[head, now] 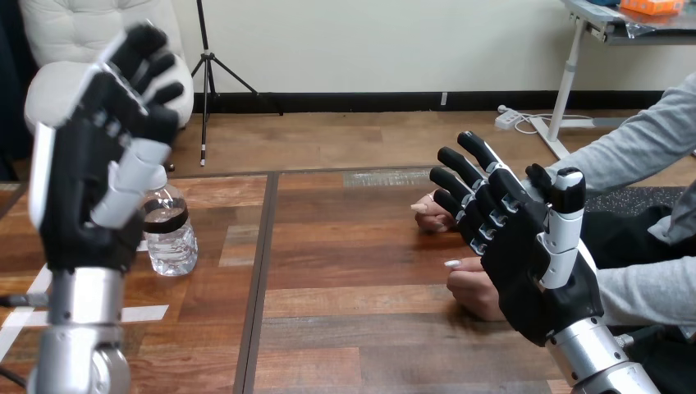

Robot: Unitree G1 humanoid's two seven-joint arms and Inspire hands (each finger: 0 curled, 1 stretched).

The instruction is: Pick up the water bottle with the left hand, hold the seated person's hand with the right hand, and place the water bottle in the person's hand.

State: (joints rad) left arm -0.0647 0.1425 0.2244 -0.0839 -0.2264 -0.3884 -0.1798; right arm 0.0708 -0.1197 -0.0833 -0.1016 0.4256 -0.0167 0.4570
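A clear water bottle (170, 232) with a dark label band stands upright on the wooden table (353, 271) at the left. My left hand (90, 172) is raised in front of it, open, fingers loosely bent, holding nothing. Part of the bottle's left side is hidden behind that hand. My right hand (525, 246) is open at the right, fingers straight and pointing up-left. The person's two hands rest on the table there: the farther one (432, 213) shows past my fingertips, and the nearer one (473, 286), a loose fist, is partly covered by my palm. I cannot tell if they touch.
The person's grey sleeves (648, 287) come in from the right edge. White tape strips (139, 313) lie on the table near the bottle.
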